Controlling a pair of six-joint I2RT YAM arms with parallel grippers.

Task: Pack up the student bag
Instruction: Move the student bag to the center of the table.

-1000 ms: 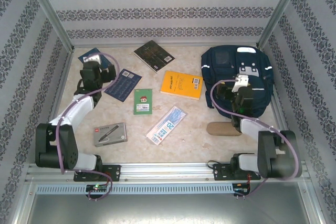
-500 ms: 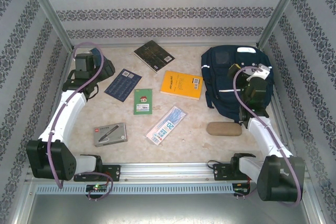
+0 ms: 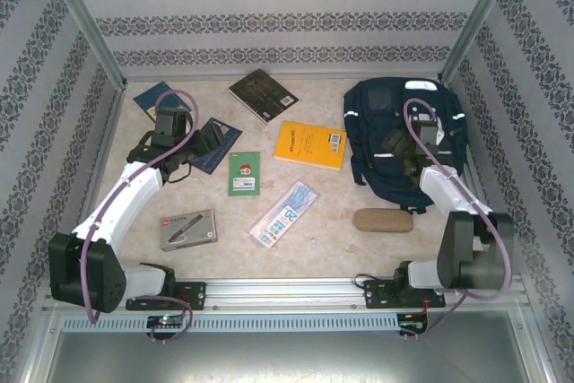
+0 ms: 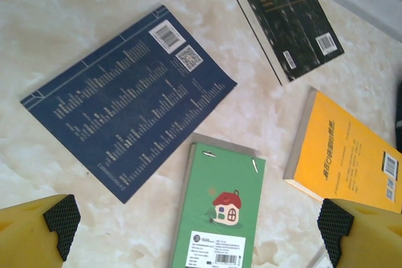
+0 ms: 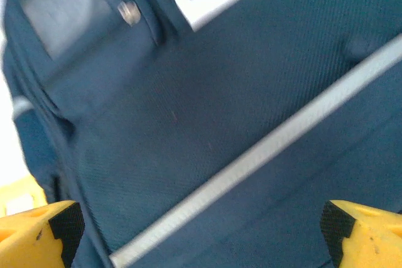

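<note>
Left hand [image 4: 198, 238] swung inward over blue book [image 4: 125, 117], open | right hand [image 5: 201, 233] open over student bag [image 5: 220, 92]

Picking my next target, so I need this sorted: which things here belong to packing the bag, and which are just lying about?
Job:
student bag
probably to pack: blue book, second blue book, black book, orange book, green notebook, grey pen box, white-blue packet, tan case

Just there, not for packing:
patterned walls
metal frame
</note>
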